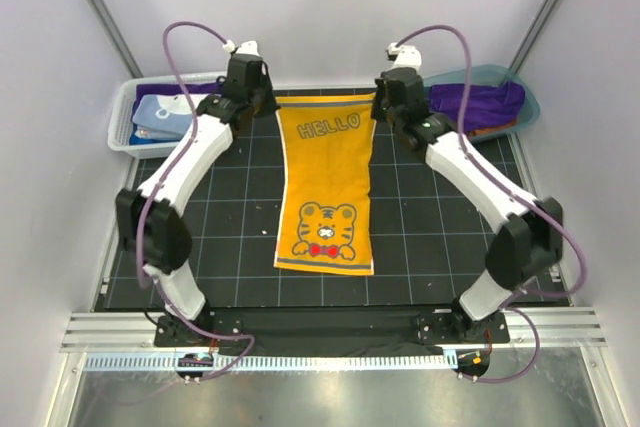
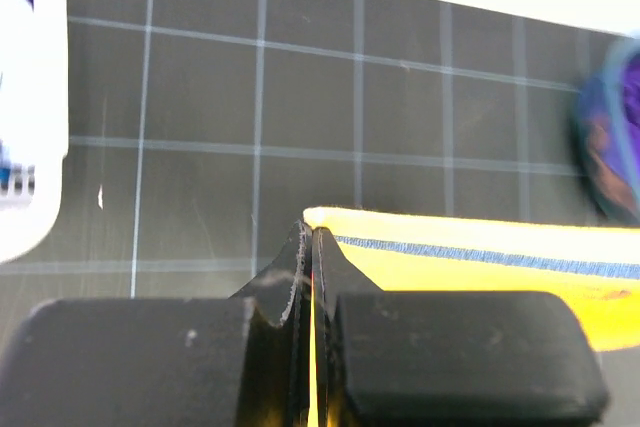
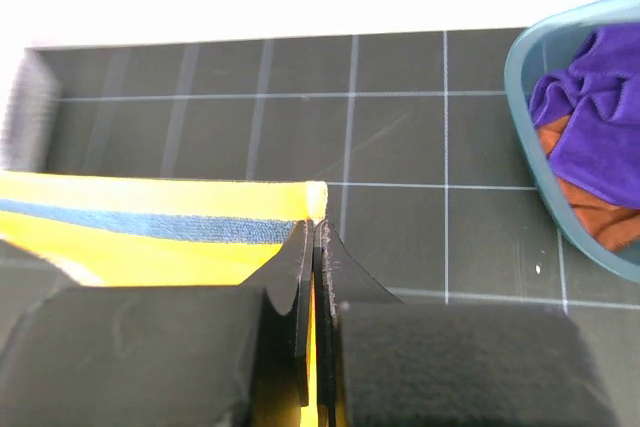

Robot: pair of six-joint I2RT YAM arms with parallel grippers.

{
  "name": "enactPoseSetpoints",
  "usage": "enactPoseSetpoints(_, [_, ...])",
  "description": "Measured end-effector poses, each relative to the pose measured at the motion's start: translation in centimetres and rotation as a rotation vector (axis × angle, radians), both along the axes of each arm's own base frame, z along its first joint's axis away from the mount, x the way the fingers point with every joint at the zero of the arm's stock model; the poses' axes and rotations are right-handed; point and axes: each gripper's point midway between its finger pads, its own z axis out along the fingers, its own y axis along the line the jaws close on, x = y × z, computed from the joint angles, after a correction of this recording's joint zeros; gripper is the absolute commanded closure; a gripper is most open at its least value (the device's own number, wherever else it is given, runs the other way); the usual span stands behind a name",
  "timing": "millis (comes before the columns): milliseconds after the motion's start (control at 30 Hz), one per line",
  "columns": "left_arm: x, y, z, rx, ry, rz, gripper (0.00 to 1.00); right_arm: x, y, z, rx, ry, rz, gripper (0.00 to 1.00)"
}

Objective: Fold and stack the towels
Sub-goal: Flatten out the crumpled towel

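Observation:
A yellow-orange towel (image 1: 326,183) with navy "HELLO" and a tiger print is held up by its far corners above the black grid mat. My left gripper (image 1: 268,107) is shut on its far left corner; the yellow cloth (image 2: 470,257) is pinched between the jaws in the left wrist view. My right gripper (image 1: 382,109) is shut on its far right corner, with the cloth (image 3: 150,222) clamped in the right wrist view. Purple and orange towels (image 1: 480,105) lie in the teal tub (image 1: 527,107). Purple and light blue cloths (image 1: 162,112) lie in the white mesh basket (image 1: 122,127).
The basket stands at the back left, and its white wall (image 2: 30,147) shows in the left wrist view. The teal tub stands at the back right and shows in the right wrist view (image 3: 540,177). White walls close in the mat (image 1: 230,237) on three sides.

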Motion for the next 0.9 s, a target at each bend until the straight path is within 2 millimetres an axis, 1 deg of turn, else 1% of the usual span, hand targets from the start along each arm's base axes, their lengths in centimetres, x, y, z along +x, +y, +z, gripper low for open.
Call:
enactPoseSetpoints(67, [-3.1,-0.5,2.2,-0.009,-0.031,-0.031,1.0,-2.5,-0.6,3.1,0.04,-0.034,0.029,0.99])
enactPoseSetpoints(100, [-5.1,-1.0,3.9,-0.02,-0.063,-0.053,1.0,-4.1,-0.9,4.8,0.067,-0.054,0.049,0.99])
enactPoseSetpoints(167, [-9.7,-2.0,7.3,-0.046,-0.133,-0.109,1.0,-7.8,-1.5,8.7,0.125,-0.114,0.095,0.99])
enactPoseSetpoints(200, [-11.7,-2.3,8.9,-0.065,-0.168,-0.136,1.0,-9.8,-1.7,10.6,0.159,-0.151,0.125,0.99])
enactPoseSetpoints(233, [-14.3,-3.0,10.8,-0.092,-0.215,-0.18,1.0,-11.9,-2.1,12.3,0.194,-0.187,0.154,0.99])
enactPoseSetpoints(267, [-17.0,-3.4,12.4,-0.122,-0.255,-0.226,1.0,-13.6,-2.2,13.4,0.218,-0.21,0.18,0.99])
enactPoseSetpoints(300, [-19.5,-3.6,14.1,-0.157,-0.299,-0.271,1.0,-16.0,-2.3,14.9,0.25,-0.24,0.221,0.99])
enactPoseSetpoints(333, [-21.7,-3.4,15.4,-0.189,-0.336,-0.305,1.0,-18.2,-2.4,15.9,0.279,-0.262,0.261,0.99])
enactPoseSetpoints(400, [-25.3,-2.6,17.3,-0.241,-0.392,-0.355,1.0,-22.0,-2.5,17.7,0.33,-0.296,0.342,0.99])
enactPoseSetpoints(467, [-28.2,-1.7,19.0,-0.296,-0.438,-0.399,1.0,-25.3,-3.1,19.4,0.382,-0.33,0.402,0.99])
enactPoseSetpoints(533, [-30.0,-0.9,20.5,-0.343,-0.472,-0.426,1.0,-27.5,-3.3,21.1,0.417,-0.357,0.452,0.99])
enactPoseSetpoints(567, [-30.6,-0.3,21.2,-0.359,-0.491,-0.426,1.0,-28.3,-3.5,22.0,0.433,-0.371,0.465,0.99])
enactPoseSetpoints(633, [-31.2,0.5,22.5,-0.376,-0.514,-0.417,1.0,-29.0,-3.7,23.4,0.455,-0.394,0.477,0.99])
enactPoseSetpoints(667, [-31.2,0.6,23.0,-0.379,-0.521,-0.413,1.0,-29.1,-3.7,23.6,0.456,-0.394,0.479,0.99])
enactPoseSetpoints(700, [-31.0,0.6,23.3,-0.377,-0.524,-0.405,1.0,-29.1,-3.5,23.7,0.457,-0.39,0.483,0.99])
enactPoseSetpoints(767, [-30.3,0.5,23.5,-0.365,-0.52,-0.383,1.0,-28.4,-3.2,23.2,0.45,-0.369,0.477,0.99])
enactPoseSetpoints(833, [-29.0,0.0,22.8,-0.335,-0.496,-0.352,1.0,-27.0,-2.5,22.2,0.435,-0.328,0.466,0.99])
enactPoseSetpoints(900, [-27.7,-1.0,21.7,-0.304,-0.462,-0.342,1.0,-25.4,-1.6,21.1,0.416,-0.284,0.457,0.99])
